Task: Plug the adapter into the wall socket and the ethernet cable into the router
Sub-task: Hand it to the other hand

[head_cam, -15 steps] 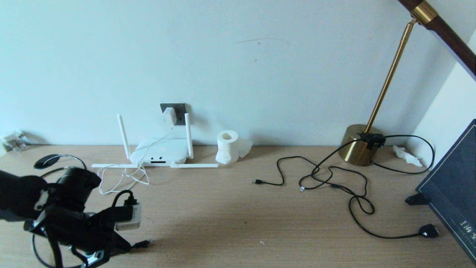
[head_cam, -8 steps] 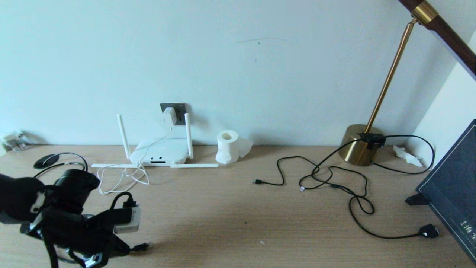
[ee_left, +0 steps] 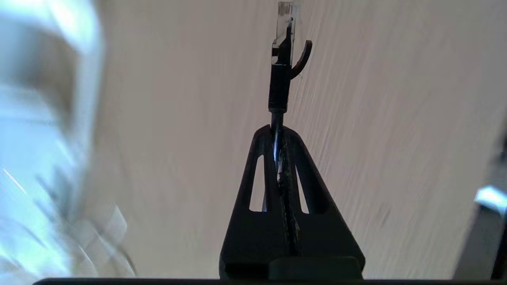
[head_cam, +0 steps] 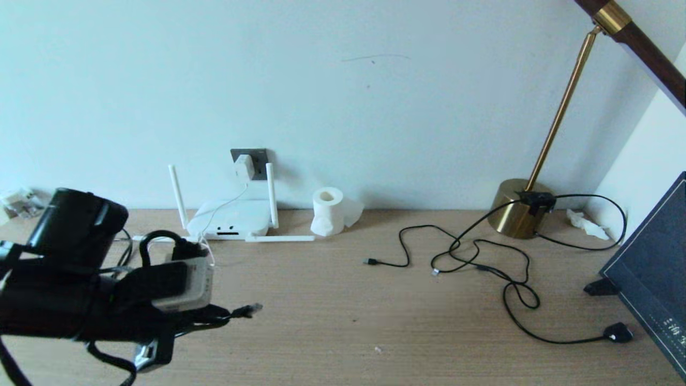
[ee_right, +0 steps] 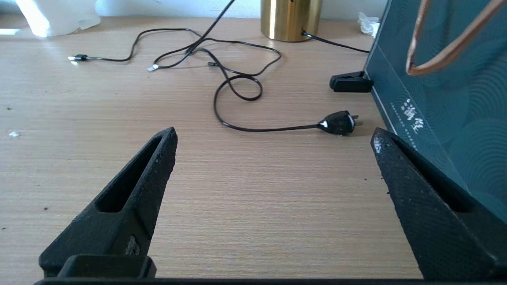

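The white adapter [head_cam: 244, 167] sits in the dark grey wall socket [head_cam: 259, 159], and its thin white cord runs down to the router [head_cam: 230, 219] on the table below. My left gripper [head_cam: 217, 315] [ee_left: 277, 132] hangs above the table in front of the router, shut on the black ethernet cable just behind its boot. The cable's clear plug tip [head_cam: 251, 309] [ee_left: 284, 23] sticks out past the fingertips, pointing right. My right gripper [ee_right: 273, 134] is outside the head view; it is low over bare table at the right, open with nothing between its fingers.
A tissue roll [head_cam: 328, 210] stands right of the router. Loose thin black cables [head_cam: 482, 257] and a chunky black plug [head_cam: 617, 332] [ee_right: 338, 122] lie at the right. Behind them are a brass lamp base [head_cam: 517, 214] and a dark blue board [head_cam: 654, 268].
My left arm has risen and swung forward and right towards the router. The ethernet plug has lifted off the table with it. The right side is unchanged.
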{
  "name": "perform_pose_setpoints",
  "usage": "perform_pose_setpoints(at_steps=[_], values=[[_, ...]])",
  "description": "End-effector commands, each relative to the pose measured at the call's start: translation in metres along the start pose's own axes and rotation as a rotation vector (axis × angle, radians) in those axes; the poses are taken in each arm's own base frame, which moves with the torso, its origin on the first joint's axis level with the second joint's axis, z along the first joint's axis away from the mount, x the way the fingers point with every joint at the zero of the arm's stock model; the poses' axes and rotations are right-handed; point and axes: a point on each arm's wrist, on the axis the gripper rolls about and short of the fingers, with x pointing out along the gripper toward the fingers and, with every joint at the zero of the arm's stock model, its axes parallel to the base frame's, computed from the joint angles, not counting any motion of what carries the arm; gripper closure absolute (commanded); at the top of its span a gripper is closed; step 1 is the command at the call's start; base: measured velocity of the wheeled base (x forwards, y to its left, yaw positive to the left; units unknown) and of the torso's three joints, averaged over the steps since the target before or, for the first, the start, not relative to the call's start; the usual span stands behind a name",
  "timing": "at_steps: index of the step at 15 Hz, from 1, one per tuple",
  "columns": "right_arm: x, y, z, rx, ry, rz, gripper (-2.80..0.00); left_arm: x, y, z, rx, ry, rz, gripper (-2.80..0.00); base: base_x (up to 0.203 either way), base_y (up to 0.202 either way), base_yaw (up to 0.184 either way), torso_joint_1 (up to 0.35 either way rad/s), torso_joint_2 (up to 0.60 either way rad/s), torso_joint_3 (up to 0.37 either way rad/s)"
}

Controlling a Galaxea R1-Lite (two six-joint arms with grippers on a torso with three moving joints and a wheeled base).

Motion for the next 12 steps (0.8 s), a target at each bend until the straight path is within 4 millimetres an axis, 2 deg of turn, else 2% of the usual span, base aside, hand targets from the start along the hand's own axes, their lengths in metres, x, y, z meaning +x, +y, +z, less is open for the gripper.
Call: perform_pose_setpoints(at_steps=[1,3,6,8,9,11,12], values=[[0.0,0.0,0.0,0.0,0.0,0.001,-2.8,-0.028,-0.019,0.047,0.069,-0.148,0.059,0.0,0.0,0.0,0.0,0.0,0.0,0.0],[0.0,0.0,0.0,0.0,0.001,0.001,-2.8,-0.038,-0.034,0.068,0.093,-0.201,0.128,0.0,0.0,0.0,0.0,0.0,0.0,0.0],[0.0,0.0,-0.001,-0.029,0.002,0.004,-2.8,-0.037,-0.059,0.056,0.082,-0.183,0.164,0.0,0.0,0.0,0.0,0.0,0.0,0.0],[0.0,0.0,0.0,-0.08,-0.002,0.01,-2.8,-0.039,-0.068,0.048,0.073,-0.161,0.187,0.0,0.0,0.0,0.0,0.0,0.0,0.0],[-0.002,0.001,0.009,-0.084,-0.032,0.021,-2.8,-0.04,-0.069,0.045,0.06,-0.148,0.197,0.0,0.0,0.0,0.0,0.0,0.0,0.0],[-0.005,0.002,0.043,-0.046,-0.065,0.063,-2.8,-0.034,-0.066,0.046,0.012,-0.126,0.2,0.0,0.0,0.0,0.0,0.0,0.0,0.0],[0.001,0.002,0.062,-0.02,-0.036,0.086,-2.8,-0.028,-0.061,0.049,-0.004,-0.108,0.2,0.0,0.0,0.0,0.0,0.0,0.0,0.0]])
